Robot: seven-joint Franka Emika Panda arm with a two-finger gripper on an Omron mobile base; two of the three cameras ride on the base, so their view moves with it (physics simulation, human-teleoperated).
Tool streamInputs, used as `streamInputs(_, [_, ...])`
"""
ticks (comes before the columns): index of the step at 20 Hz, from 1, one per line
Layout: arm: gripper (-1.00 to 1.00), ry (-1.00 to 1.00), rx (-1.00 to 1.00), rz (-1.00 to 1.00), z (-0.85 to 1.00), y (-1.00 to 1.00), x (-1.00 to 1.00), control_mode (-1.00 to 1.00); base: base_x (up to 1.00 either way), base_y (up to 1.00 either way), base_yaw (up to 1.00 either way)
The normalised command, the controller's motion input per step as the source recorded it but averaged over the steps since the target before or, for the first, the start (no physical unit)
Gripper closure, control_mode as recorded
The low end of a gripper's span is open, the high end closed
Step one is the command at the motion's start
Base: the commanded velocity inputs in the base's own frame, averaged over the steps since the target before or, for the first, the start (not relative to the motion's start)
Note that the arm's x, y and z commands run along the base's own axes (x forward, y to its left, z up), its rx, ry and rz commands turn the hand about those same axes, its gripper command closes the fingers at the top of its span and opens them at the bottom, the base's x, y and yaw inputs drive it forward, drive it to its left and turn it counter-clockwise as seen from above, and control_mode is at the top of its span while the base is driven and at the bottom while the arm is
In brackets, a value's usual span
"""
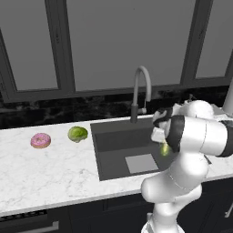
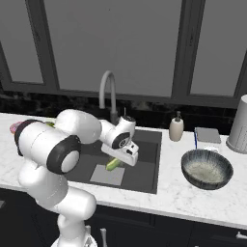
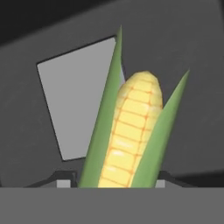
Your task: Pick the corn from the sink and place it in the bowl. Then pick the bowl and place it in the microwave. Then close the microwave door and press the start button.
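The hand (image 2: 119, 160) is over the sink (image 2: 149, 166), and it is grasping the corn (image 2: 114, 164). In the hand view the cob (image 3: 129, 131) rises from between the finger tips, yellow kernels in the middle and a long green husk leaf on each side. Behind it is the dark bottom of the basin with its light grey square (image 3: 74, 105). From the right base view the corn hangs under the hand, above that same square, and it seems lifted from the bottom, but I cannot say how high. In the left base view a bit of the green husk (image 1: 164, 149) shows beside the arm, over the right part of the sink (image 1: 107, 145).

The bowl (image 2: 207, 168) stands on the white marble tabletop (image 2: 173, 193) to the right of the sink, well apart from the corn. Its pale inside holds nothing.

On the tabletop left of the sink lie a round green vegetable (image 1: 78, 134) and a pink donut (image 1: 40, 140), near each other but not touching. Behind the sink stands the curved faucet (image 1: 141, 91), and a soap bottle (image 2: 176, 128) is at the back right corner.
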Motion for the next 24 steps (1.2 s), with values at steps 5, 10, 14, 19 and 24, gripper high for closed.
streamInputs(5, [1.0,0.0,-0.05,0.0,1.0,-0.05,-0.47,-1.0,0.0,0.0,0.0])
streamInputs(10, [1.0,0.0,-0.22,-0.03,1.0,-0.35,-0.56,-1.0,0.0,0.0,0.0])
streamInputs(14, [1.0,0.0,-0.24,-0.03,0.86,-0.47,-0.34,-1.0,0.0,0.0,0.0])
streamInputs(19, [1.0,-0.01,-0.19,-0.08,0.74,-0.65,-0.25,-1.0,0.0,0.0,0.0])
streamInputs(24, [1.0,0.0,-0.04,-0.11,0.6,-0.91,-0.07,-1.0,0.0,0.0,0.0])
